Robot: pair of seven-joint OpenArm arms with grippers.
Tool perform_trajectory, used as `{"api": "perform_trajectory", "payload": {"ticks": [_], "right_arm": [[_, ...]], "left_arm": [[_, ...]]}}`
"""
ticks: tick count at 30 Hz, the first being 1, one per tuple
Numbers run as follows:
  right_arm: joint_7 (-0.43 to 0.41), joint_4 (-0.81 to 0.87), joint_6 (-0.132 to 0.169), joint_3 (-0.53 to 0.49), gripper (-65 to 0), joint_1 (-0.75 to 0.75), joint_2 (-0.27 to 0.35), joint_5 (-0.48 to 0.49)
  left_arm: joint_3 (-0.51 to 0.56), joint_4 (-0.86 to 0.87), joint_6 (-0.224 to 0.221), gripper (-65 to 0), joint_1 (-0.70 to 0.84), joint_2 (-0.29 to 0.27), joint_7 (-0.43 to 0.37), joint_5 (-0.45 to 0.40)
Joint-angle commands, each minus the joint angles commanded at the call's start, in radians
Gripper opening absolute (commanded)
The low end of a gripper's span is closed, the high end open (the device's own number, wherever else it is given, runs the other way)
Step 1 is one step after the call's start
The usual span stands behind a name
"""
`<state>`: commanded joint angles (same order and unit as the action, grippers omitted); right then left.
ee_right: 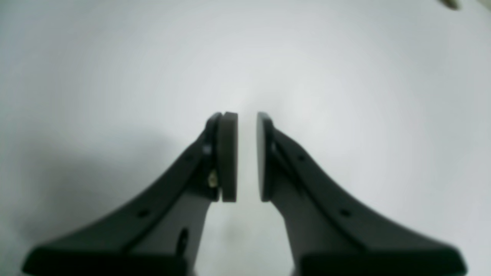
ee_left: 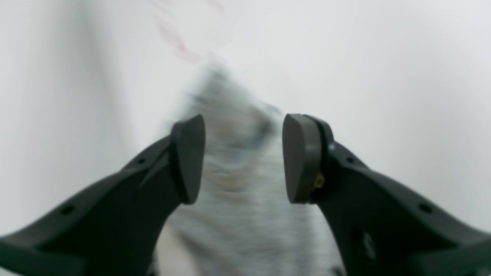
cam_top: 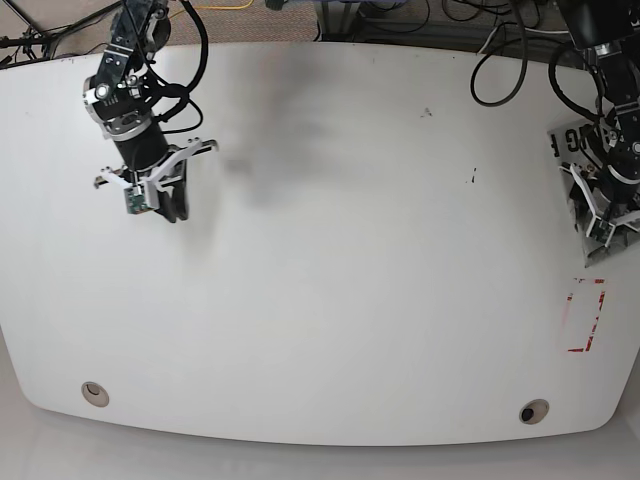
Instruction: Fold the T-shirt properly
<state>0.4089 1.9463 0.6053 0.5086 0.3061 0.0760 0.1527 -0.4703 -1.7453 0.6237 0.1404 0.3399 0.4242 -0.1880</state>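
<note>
Left wrist view: one left gripper [ee_left: 244, 159], its two fingers apart; one grey T-shirt [ee_left: 245, 199], blurred, seen between and beyond them, contact not determinable; faint red marks [ee_left: 180, 44], blurred, on the white surface.

Right wrist view: one right gripper [ee_right: 247, 157], two fingers, a narrow gap between them; one small brownish item at the upper right corner, too blurred to name.

Base view: one white table [cam_top: 350, 300]; two arms, one per side. One T-shirt, bunched at the table's far right side, partly hidden by the left arm [cam_top: 612, 130] and cut by the picture edge. Lettering: dark, partial, "G" legible, remainder unclear. Red markings, one broken rectangular outline, nearer the camera than the shirt. Round holes in the near part of the table, two: one left [cam_top: 95, 394], one right [cam_top: 534, 411]. Cables, several, dark, plus one yellow, along the far edge.
</note>
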Motion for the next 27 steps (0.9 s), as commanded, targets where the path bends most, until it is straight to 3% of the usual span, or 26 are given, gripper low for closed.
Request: {"api": "perform_trajectory", "payload": {"ticks": [5, 10, 15, 20, 22, 24, 27], "right_arm": [[-0.08, -0.052, 0.0, 0.011, -56.3, 0.061, 0.038, 0.0], [-0.169, -0.094, 0.0, 0.012, -56.3, 0.155, 0.068, 0.0], [-0.252, -0.12, 0.0, 0.012, -56.3, 0.258, 0.06, 0.006], [-0.258, -0.12, 0.002, 0.012, -56.3, 0.345, 0.025, 0.009], [-0.258, -0.117, 0.003, 0.012, -56.3, 0.371, 0.009, 0.009], [-0.258, -0.117, 0.025, 0.012, -56.3, 0.413, -0.006, 0.009], [-0.258, -0.104, 0.083, 0.012, -56.3, 0.468, -0.052, 0.011]], "left_arm": [[0.003, -0.069, -0.02, -34.4, 0.083, -0.054, -0.114, 0.002], [0.028, -0.106, -0.098, -34.4, 0.173, -0.163, -0.267, 0.002], [0.089, -0.121, -0.183, -34.4, 0.315, -0.241, -0.428, 0.002], [0.152, -0.121, -0.264, -34.4, 0.503, -0.293, -0.572, 0.002], [0.157, -0.127, -0.279, -34.4, 0.568, -0.302, -0.594, 0.002], [0.158, -0.127, -0.29, -34.4, 0.646, -0.307, -0.617, 0.002], [0.158, -0.127, -0.295, -34.4, 0.776, -0.325, -0.631, 0.002]]}}
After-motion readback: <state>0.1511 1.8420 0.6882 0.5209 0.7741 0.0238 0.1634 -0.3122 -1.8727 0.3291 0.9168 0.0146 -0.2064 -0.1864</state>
